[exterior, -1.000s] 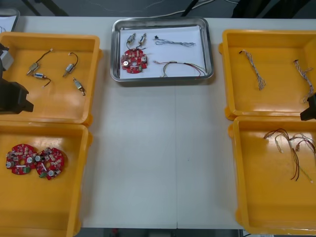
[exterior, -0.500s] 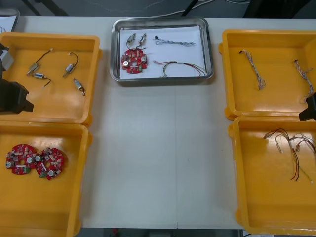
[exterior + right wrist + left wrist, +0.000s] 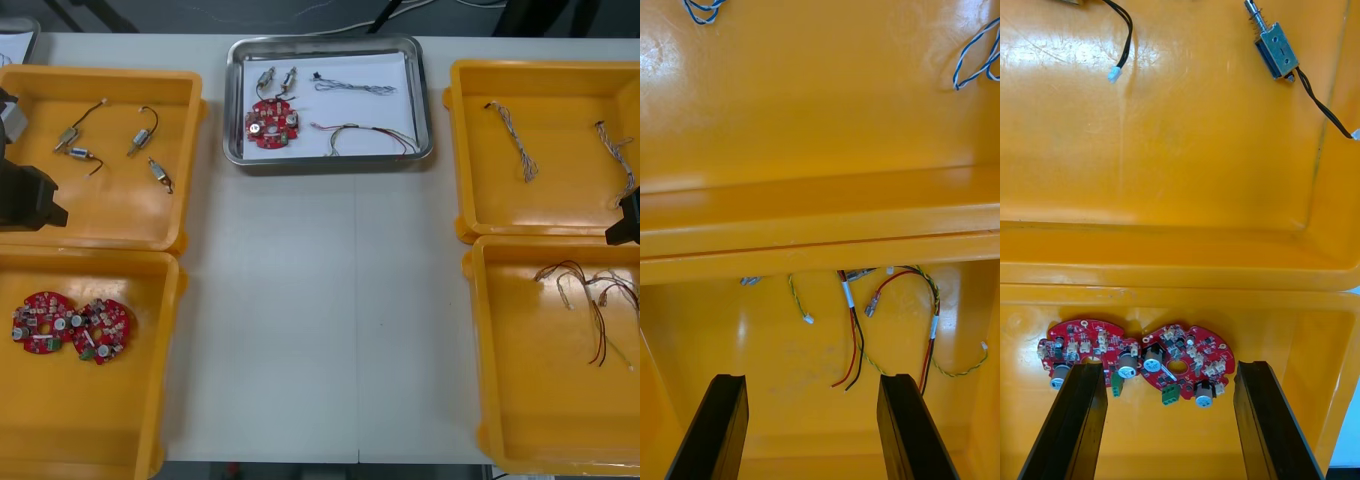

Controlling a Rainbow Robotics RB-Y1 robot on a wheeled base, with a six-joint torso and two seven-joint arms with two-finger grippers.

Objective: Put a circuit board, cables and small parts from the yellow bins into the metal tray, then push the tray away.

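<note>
The metal tray (image 3: 330, 158) sits at the far middle of the worktop (image 3: 320, 320), between the yellow bins (image 3: 560, 190). Inside it lie a round red circuit board (image 3: 272, 122), two small metal parts (image 3: 266, 78) just beyond that board, a pale twisted cable (image 3: 355, 88) and a red and yellow cable (image 3: 362, 135) beside them. The left gripper (image 3: 1171, 369) hangs at the worktop's left edge, over the wall shared by the two left bins, its fingers wide apart and holding nothing. Two spare boards (image 3: 1196, 352) lie side by side in the near left bin (image 3: 90, 420), close by its fingertips; four loose parts (image 3: 141, 132) with dark leads are scattered in the far left bin (image 3: 100, 75). The right gripper (image 3: 814, 379) hangs at the right edge over the wall between the two right bins, likewise spread wide and empty. A tangle of red, black and yellow wires (image 3: 854, 322) lies in the near right bin (image 3: 550, 400) beyond its fingers; blue and white cables (image 3: 515, 140) lie in the far one.
</note>
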